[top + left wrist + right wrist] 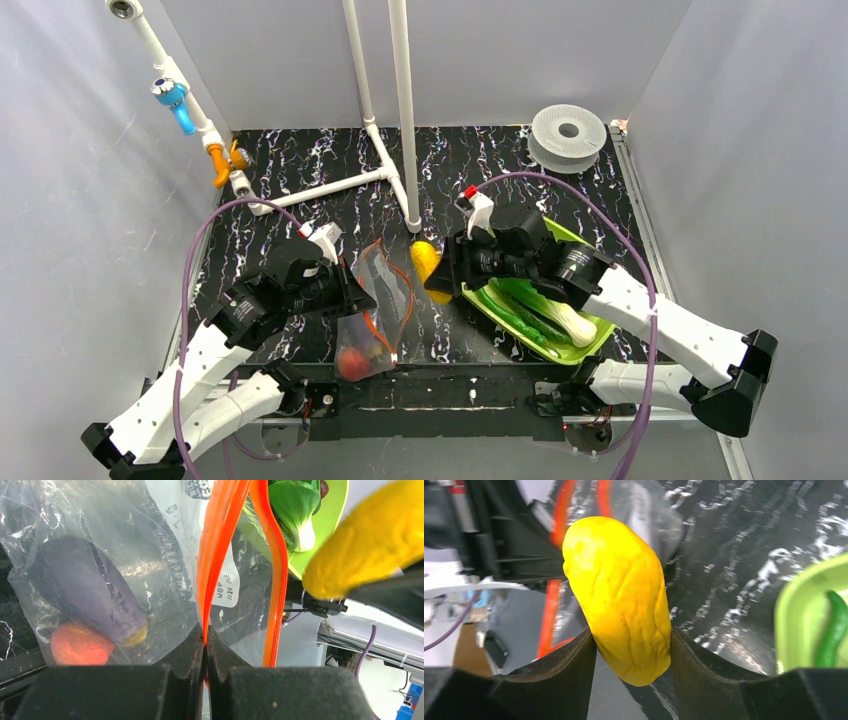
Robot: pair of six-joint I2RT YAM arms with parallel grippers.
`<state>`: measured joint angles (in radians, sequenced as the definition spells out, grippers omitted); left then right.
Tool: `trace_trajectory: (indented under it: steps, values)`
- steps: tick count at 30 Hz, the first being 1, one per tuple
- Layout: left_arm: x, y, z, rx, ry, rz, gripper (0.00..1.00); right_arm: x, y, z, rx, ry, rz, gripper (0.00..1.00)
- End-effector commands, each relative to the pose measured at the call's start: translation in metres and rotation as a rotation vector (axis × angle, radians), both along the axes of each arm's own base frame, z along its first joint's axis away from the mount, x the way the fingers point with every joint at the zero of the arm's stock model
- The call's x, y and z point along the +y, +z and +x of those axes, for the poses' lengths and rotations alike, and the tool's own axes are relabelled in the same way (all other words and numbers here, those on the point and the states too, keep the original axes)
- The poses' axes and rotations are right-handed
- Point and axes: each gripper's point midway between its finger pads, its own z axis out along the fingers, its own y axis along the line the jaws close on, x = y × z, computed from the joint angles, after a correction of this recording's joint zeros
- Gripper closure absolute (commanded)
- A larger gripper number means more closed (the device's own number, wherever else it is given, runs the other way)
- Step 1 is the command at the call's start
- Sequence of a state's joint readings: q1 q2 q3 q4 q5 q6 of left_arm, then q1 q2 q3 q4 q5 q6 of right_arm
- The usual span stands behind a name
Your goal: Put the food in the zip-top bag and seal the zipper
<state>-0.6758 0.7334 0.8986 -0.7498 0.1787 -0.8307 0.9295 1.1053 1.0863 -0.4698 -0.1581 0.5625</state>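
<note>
The clear zip-top bag [372,310] hangs with its mouth open, its red-orange zipper [216,555] spread into two strips. My left gripper [206,636] is shut on one zipper strip and holds the bag up; it shows in the top view [355,292]. Inside the bag are the purple eggplant [85,587] and the red-orange tomato [75,645]. My right gripper [631,640] is shut on the yellow piece [621,595], held in the air just right of the bag's mouth [428,262]. Long green vegetables [535,310] lie in the lime-green tray [590,345].
A white pipe frame [385,150] stands at the back centre, close behind the yellow piece. A grey spool [568,135] sits at the back right. A blue and orange fitting [200,130] hangs on the slanted pipe at the left wall.
</note>
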Motion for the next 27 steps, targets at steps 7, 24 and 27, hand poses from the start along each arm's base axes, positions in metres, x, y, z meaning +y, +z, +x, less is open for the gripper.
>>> trace_trajectory:
  steps: [7, 24, 27]
  values:
    - [0.001, 0.011, 0.001, -0.026, -0.005, 0.000, 1.00, 0.056, 0.073, -0.043, 0.040, 0.175, 0.247, 0.71]
    - [0.000, 0.014, -0.003, -0.032, -0.009, -0.034, 1.00, 0.084, 0.039, -0.029, 0.133, 0.057, 0.167, 0.62]
    - [0.000, 0.016, -0.004, -0.034, -0.009, -0.039, 1.00, 0.086, 0.032, -0.028, 0.155, 0.036, 0.147, 0.60]
